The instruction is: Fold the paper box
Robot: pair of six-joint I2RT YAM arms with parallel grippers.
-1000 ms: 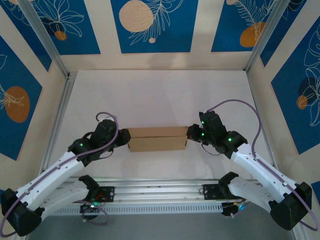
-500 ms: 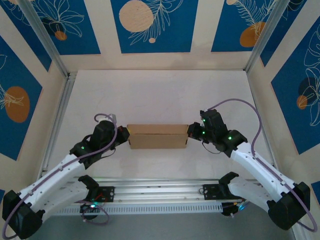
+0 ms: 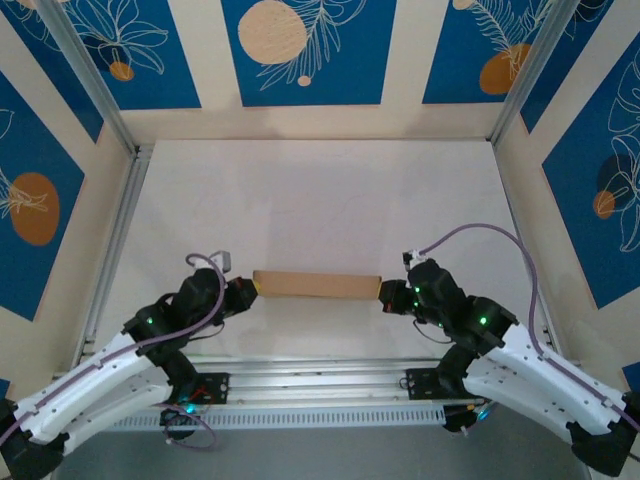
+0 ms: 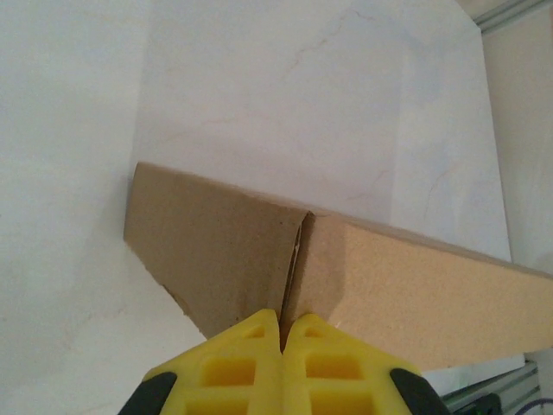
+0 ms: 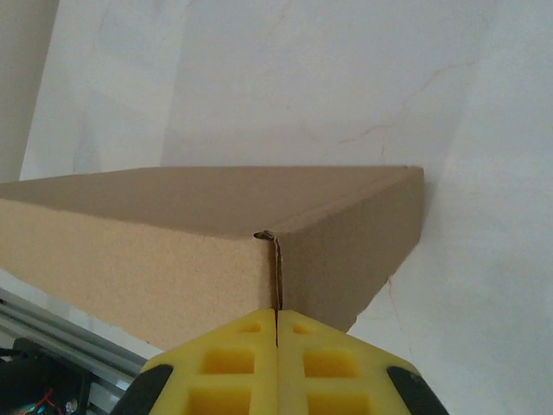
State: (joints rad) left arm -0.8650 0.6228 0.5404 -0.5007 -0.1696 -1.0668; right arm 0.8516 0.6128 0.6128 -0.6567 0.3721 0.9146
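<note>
Near the front edge of the table (image 3: 320, 190), between the 2 arms, the paper box (image 3: 316, 285) shows from above as a narrow brown strip. It is probably tipped onto a long side or held off the surface, though I cannot tell which. The left gripper (image 3: 250, 288) meets its left end and the right gripper (image 3: 384, 294) its right end.

From each wrist, the yellow fingers (image 5: 233, 359) are pressed together, with a thin cardboard edge running into the slit between them at a corner seam. So both are clamped on the box.

No flap hangs loose and the walls look squared up, so the folding seems nearly finished, with the closed box now being handled by its 2 ends. The next move calls for both arms travelling in step, laying the box flat, and letting go without tugging the pinched layers out of their seams.
</note>
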